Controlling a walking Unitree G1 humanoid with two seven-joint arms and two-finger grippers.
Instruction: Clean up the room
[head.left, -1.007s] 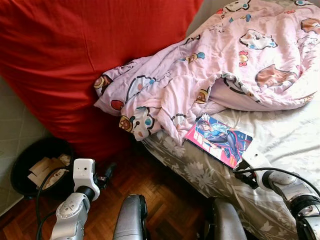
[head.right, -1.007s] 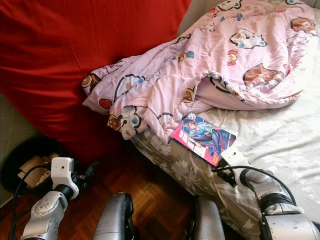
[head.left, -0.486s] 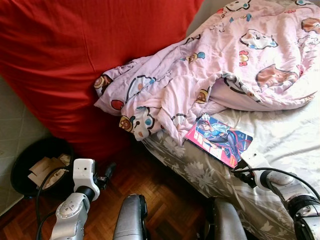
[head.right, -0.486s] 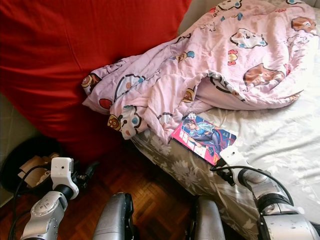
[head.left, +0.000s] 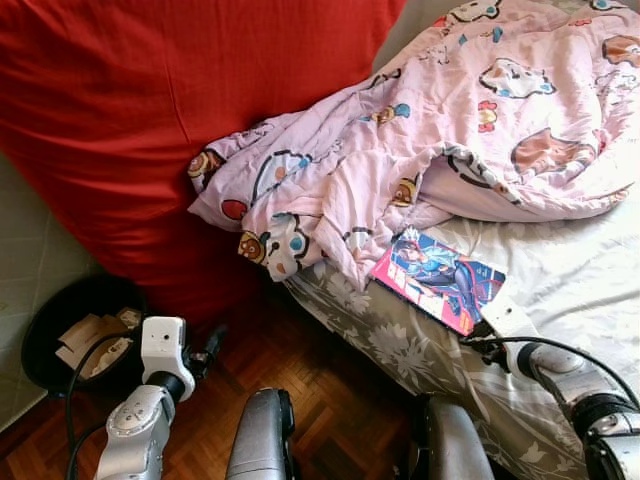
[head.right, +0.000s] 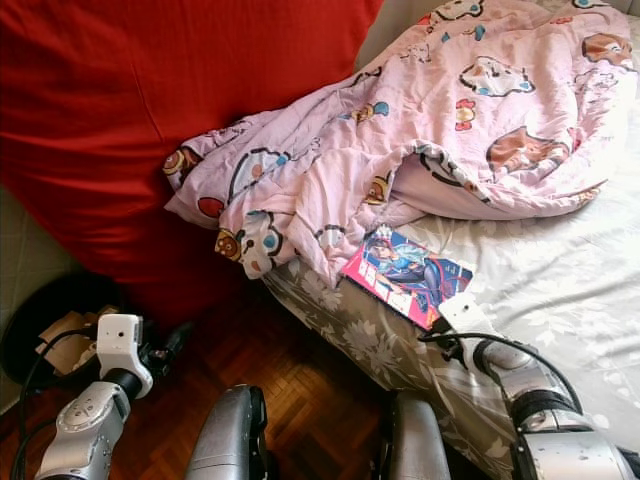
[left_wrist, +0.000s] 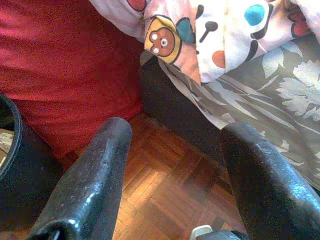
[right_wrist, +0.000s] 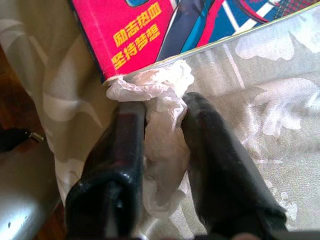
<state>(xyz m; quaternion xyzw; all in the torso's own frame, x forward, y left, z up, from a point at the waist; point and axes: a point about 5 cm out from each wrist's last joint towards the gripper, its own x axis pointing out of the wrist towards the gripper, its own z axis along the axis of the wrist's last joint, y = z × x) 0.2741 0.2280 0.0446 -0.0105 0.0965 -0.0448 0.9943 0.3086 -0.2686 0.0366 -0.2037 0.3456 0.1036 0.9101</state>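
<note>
R gripper (right_wrist: 160, 122) low on bed (head.left: 580, 270) edge, just below near corner of comic (head.left: 437, 279), fingers (right_wrist: 120, 150) pinched narrow on crumpled white tissue (right_wrist: 162, 127). Tissue sits between both fingers, top end bunched up against comic's pink corner w/ yellow lettering, touching it. Comic flat on white sheet beside grey floral bedspread (head.left: 400, 345), partly next to hem of pink cartoon blanket (head.left: 430, 130) heaped across bed. L gripper (left_wrist: 170, 165) hanging low over parquet floor (head.left: 300, 370), fingers spread wide, holding nothing. Black bin (head.left: 75, 335) w/ cardboard scraps inside on floor near L arm, up against big red beanbag (head.left: 180, 110). Blanket corner draped off bed onto beanbag. Two grey rounded robot body parts at bottom centre of head views.
</note>
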